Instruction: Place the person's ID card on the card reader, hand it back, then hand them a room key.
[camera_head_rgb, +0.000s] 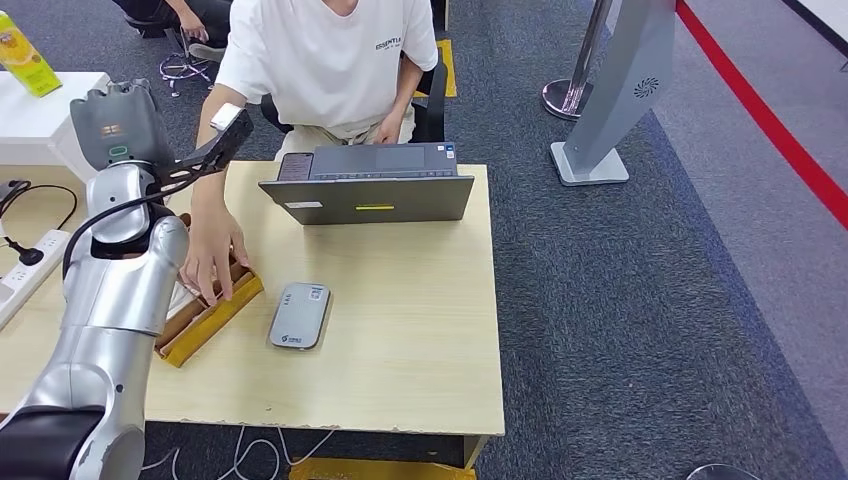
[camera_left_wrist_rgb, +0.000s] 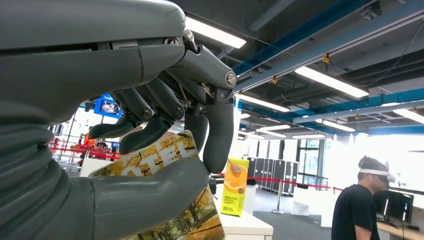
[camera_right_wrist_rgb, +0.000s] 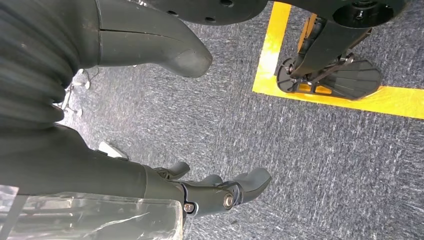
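Observation:
My left hand (camera_head_rgb: 207, 150) is raised above the table's far left side, in front of the seated person (camera_head_rgb: 330, 60). It pinches a room key card (camera_head_rgb: 228, 115) between thumb and fingers; in the left wrist view the key card (camera_left_wrist_rgb: 155, 157) shows an autumn print with lettering, under the thumb (camera_left_wrist_rgb: 145, 195). The grey card reader (camera_head_rgb: 300, 316) lies flat on the wooden table (camera_head_rgb: 420, 330) with nothing on it. The person's hand (camera_head_rgb: 212, 258) reaches into a cardboard card tray (camera_head_rgb: 205, 322). My right hand (camera_right_wrist_rgb: 125, 175) hangs over the carpet, fingers loosely apart, holding nothing.
A grey laptop (camera_head_rgb: 370, 188) stands open at the table's far edge. A power strip (camera_head_rgb: 35, 262) and cables lie at the left. A white side table carries a juice carton (camera_head_rgb: 25, 55). A stanchion base (camera_head_rgb: 568, 98) and a grey stand (camera_head_rgb: 620, 95) stand at the right.

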